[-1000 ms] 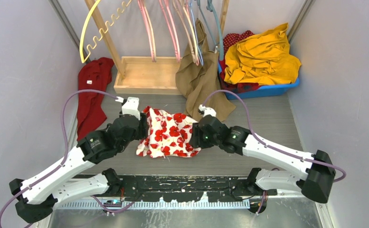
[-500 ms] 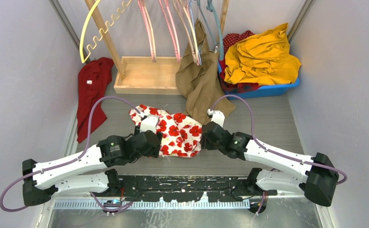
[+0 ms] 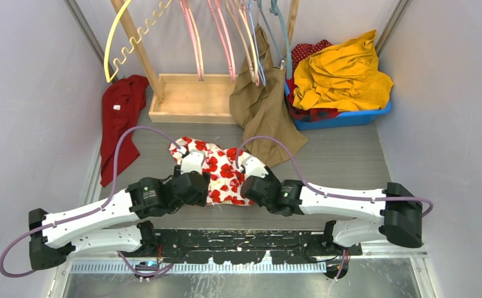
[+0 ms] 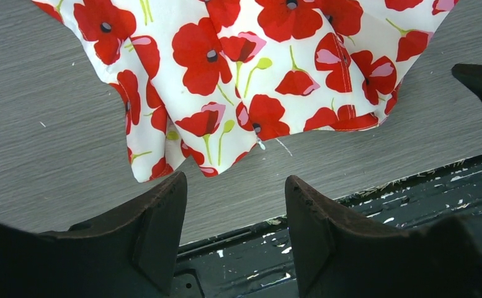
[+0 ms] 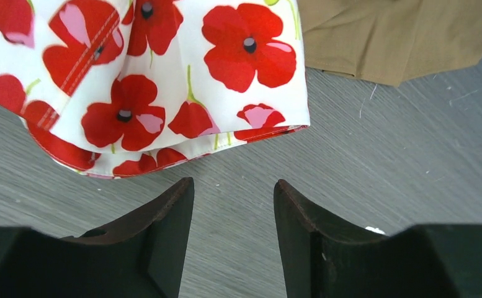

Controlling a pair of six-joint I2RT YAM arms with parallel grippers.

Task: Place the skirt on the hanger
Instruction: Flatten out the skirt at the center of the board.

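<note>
The white skirt printed with red poppies [image 3: 216,169] lies crumpled on the grey wood-grain table [image 3: 343,164], between the two grippers and touching neither. The left gripper [image 3: 192,164] hovers at the skirt's left side with its fingers spread apart and nothing between them. In its wrist view [image 4: 233,186] the scalloped hem [image 4: 226,81] lies just ahead of the fingertips, with bare table in the gap. The right gripper [image 3: 251,169] sits at the skirt's right side, its fingers likewise parted and empty. In its own view [image 5: 233,186] the skirt's folded edge [image 5: 145,93] lies just ahead and to the left. A tan cloth [image 5: 399,37] lies farther ahead and to the right, its edge touching the skirt. Well beyond both grippers, pink plastic hangers [image 3: 223,37] hang above a pale wooden stand [image 3: 188,99]. A dark red garment [image 3: 117,124] lies far off to the left gripper's left.
</note>
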